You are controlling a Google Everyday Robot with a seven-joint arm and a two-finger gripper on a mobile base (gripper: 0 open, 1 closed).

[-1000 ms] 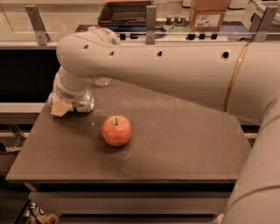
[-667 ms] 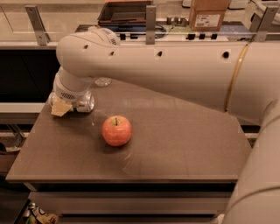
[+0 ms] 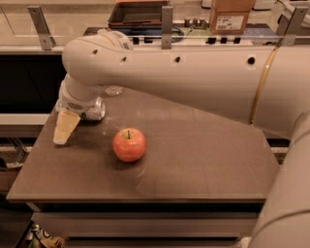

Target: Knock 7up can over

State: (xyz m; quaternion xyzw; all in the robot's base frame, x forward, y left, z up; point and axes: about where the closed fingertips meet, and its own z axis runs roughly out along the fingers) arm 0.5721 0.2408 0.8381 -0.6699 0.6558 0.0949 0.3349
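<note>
My arm reaches from the right across the brown table (image 3: 193,160) to its far left corner. My gripper (image 3: 65,128) hangs there with its tan tip just above the table's left edge. A small silver can end with a trace of green, the 7up can (image 3: 95,109), shows right beside the gripper's wrist and touches it. Most of the can is hidden by the gripper, and I cannot tell whether it stands or lies. A red apple (image 3: 129,144) sits on the table to the right of the gripper and nearer the front.
A small clear round object (image 3: 114,90) peeks out under the arm at the table's back edge. Behind the table runs a counter with a dark tray (image 3: 138,14) and a cardboard box (image 3: 230,17). The arm covers the table's back right.
</note>
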